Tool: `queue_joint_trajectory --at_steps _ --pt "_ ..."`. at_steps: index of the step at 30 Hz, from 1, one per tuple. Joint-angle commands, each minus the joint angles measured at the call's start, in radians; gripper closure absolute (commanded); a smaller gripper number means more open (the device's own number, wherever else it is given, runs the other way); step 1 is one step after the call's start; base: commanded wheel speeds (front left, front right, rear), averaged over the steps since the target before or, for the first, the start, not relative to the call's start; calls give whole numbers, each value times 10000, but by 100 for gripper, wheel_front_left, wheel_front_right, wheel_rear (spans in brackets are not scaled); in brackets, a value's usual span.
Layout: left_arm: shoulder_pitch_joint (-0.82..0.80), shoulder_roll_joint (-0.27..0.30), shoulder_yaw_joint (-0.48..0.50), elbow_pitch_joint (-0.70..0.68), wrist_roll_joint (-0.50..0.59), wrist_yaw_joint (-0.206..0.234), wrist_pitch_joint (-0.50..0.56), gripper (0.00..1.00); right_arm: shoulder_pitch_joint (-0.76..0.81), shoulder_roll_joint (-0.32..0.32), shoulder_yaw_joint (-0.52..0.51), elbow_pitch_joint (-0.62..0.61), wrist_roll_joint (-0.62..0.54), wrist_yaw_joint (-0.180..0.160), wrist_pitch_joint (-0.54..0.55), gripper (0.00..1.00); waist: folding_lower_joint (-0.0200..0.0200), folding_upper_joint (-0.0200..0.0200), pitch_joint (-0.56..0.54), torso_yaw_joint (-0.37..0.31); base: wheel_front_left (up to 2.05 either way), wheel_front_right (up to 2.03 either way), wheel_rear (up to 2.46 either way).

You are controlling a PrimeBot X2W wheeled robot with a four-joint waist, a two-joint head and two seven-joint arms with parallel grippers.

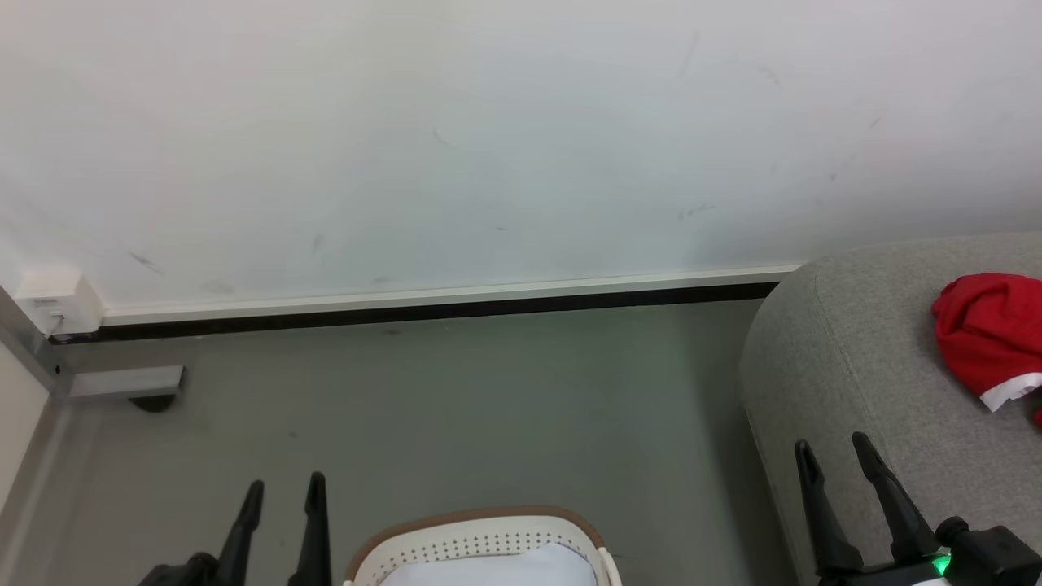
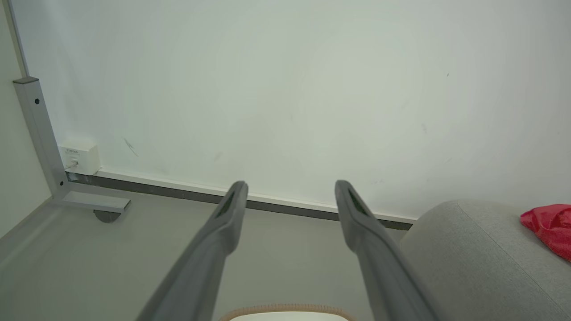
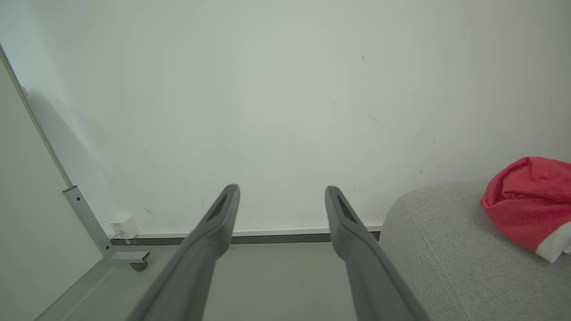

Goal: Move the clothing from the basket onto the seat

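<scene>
On the right, atop the rounded corner of the large light grey woven-fabric seat (image 1: 855, 366), a bunched bright red garment (image 1: 985, 334) with a white band lies already set down. Low in front of the robot sits the oval white perforated plastic basket (image 1: 488, 539) with its brown rim. Just its far end is in sight, pale inside, with no red that I can make out. The left gripper (image 1: 286, 482) and the right gripper (image 1: 832, 443) both hang spread wide, holding nothing. I'd judge it is between garments: next it needs to look down into the basket and reach for whatever remains.
</scene>
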Motion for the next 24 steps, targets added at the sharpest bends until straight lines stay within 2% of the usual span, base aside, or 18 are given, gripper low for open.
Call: queue_joint_trajectory --at_steps 1,2,6,24 --pt "-56 -24 27 65 169 -78 -3 0 -51 -36 8 44 75 -23 -29 0 0 0 7 1 0 0 0" --pt "-3 -17 -3 64 -2 -47 2 100 15 5 5 21 0 0 2 100 0 0 5 1 0 0 0" --pt "102 -90 -50 412 -90 -48 36 100 255 100 30 319 77 2 55 100 0 0 6 5 0 0 0" --pt "-316 -93 299 574 -3166 -205 921 100 -18 168 -552 482 2969 -2 803 100 0 0 18 135 0 0 0"
